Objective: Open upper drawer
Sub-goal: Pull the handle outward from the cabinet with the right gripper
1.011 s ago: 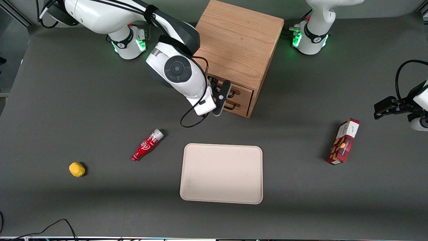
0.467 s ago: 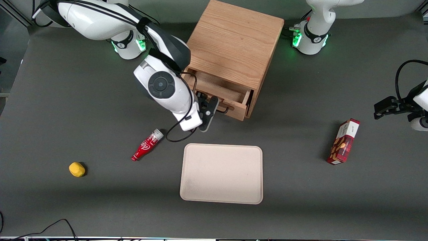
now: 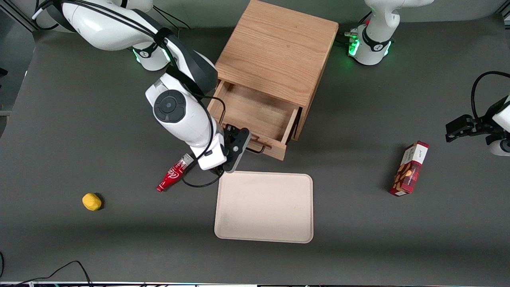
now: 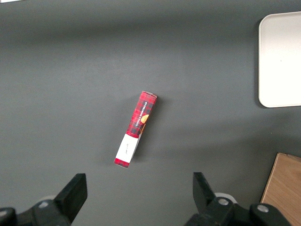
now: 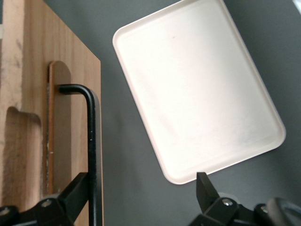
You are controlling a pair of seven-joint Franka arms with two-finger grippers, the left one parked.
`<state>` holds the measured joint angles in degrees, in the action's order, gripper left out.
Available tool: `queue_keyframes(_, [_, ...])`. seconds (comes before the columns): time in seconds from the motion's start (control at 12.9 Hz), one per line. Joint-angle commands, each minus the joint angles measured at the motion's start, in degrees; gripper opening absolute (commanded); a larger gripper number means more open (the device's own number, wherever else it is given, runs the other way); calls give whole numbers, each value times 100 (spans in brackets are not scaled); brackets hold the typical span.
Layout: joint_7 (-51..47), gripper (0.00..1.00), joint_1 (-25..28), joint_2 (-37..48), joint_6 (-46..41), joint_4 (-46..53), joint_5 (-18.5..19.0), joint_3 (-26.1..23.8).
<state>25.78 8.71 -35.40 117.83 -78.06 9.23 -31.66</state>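
Observation:
The oak cabinet (image 3: 279, 52) stands at the back of the table. Its upper drawer (image 3: 259, 115) is pulled well out toward the front camera and its wooden inside shows empty. The lower drawer is hidden beneath it. My right gripper (image 3: 238, 146) is at the drawer front, by the end of the black wire handle (image 3: 256, 150) nearer the working arm. In the right wrist view the gripper (image 5: 141, 190) is wide open. The handle (image 5: 91, 141) runs just inside one finger (image 5: 75, 190) against the drawer front (image 5: 70, 141). The other finger stands far off it.
A beige tray (image 3: 263, 207) lies just in front of the open drawer, close under my gripper. A red bottle (image 3: 172, 175) lies beside my wrist. A yellow lump (image 3: 91, 201) lies toward the working arm's end. A red box (image 3: 410, 168) lies toward the parked arm's end.
The upper drawer has slid from shut to well out toward the front camera. My gripper moved with the handle, nearer the tray.

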Motion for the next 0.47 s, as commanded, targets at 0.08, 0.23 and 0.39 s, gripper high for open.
queue_keyframes(0.08, [304,100,201,-125,239,177,105,283])
queue_keyframes(0.23, [453,100,201,-151,459,185,105,415])
queue_keyframes(0.39, [533,100,192,-160,495,273,79,573])
